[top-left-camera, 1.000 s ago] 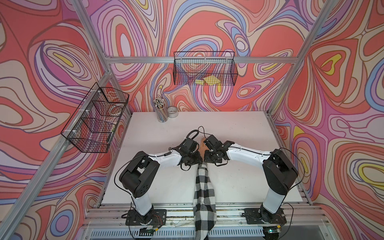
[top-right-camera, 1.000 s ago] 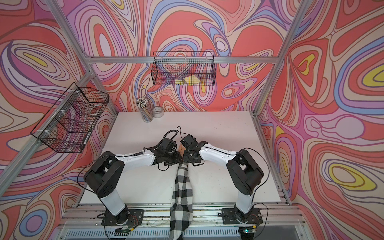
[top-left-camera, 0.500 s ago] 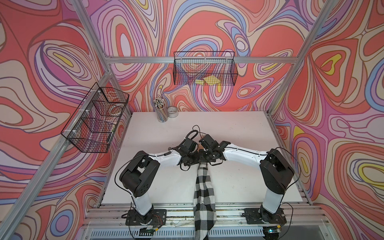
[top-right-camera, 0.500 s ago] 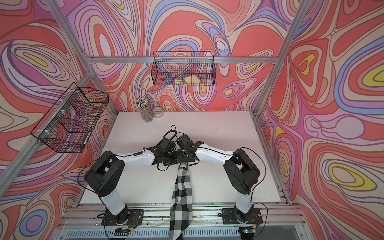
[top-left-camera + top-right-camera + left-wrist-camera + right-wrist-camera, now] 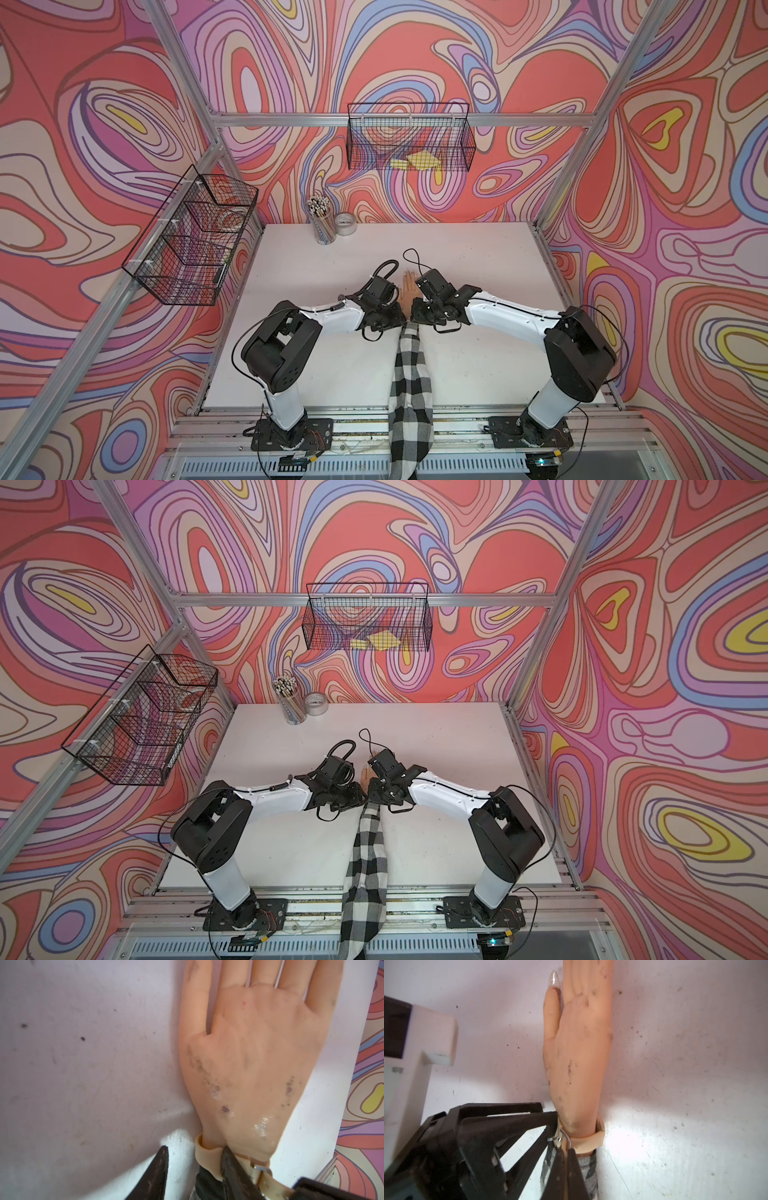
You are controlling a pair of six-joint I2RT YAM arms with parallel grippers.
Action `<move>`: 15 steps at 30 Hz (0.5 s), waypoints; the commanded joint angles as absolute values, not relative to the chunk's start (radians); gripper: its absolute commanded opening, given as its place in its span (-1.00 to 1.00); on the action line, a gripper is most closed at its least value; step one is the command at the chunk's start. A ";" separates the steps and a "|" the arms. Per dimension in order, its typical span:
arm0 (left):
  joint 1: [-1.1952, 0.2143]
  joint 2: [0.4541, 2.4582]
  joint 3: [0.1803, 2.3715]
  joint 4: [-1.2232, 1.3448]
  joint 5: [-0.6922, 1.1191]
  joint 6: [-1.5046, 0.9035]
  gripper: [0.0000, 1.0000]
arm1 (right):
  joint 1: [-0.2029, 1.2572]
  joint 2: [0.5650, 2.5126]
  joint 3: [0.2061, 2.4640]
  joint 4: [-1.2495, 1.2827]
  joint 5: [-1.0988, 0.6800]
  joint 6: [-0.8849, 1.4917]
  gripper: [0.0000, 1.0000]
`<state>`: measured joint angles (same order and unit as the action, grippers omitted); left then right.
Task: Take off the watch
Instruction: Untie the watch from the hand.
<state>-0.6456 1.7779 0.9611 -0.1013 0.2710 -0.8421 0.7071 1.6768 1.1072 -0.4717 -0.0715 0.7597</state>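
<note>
Half the watch point(image 5: 208, 1160) strap shows; dial hidden.

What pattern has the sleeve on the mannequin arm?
Black-and-white check sleeve, clearest in a top view.

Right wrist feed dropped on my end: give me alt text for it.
The right pincer, shut, pinches the beige strap of the watch beside its metal buckle, at the wrist of a mannequin hand lying on the white table. The left pincer, jaws apart, meets the wrist from the thumb side; a plaid sleeve covers the forearm.
</note>
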 commanded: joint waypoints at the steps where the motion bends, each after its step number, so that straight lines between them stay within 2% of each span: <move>1: -0.661 1.865 0.910 -0.286 0.227 -0.835 -0.13 | 0.704 1.650 1.088 -0.483 -0.086 0.745 -1.00; 6: -0.661 1.820 0.943 -0.329 0.204 -0.810 -0.08 | 0.704 1.659 1.071 -0.473 -0.090 0.747 -1.00; 15: -0.658 1.681 1.042 -0.422 0.159 -0.752 0.25 | 0.704 1.640 1.065 -0.475 -0.083 0.747 -1.00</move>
<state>-0.6540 1.7218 1.0168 -0.2935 0.2001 -0.7822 0.7055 1.6627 1.0843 -0.4404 -0.0765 0.7563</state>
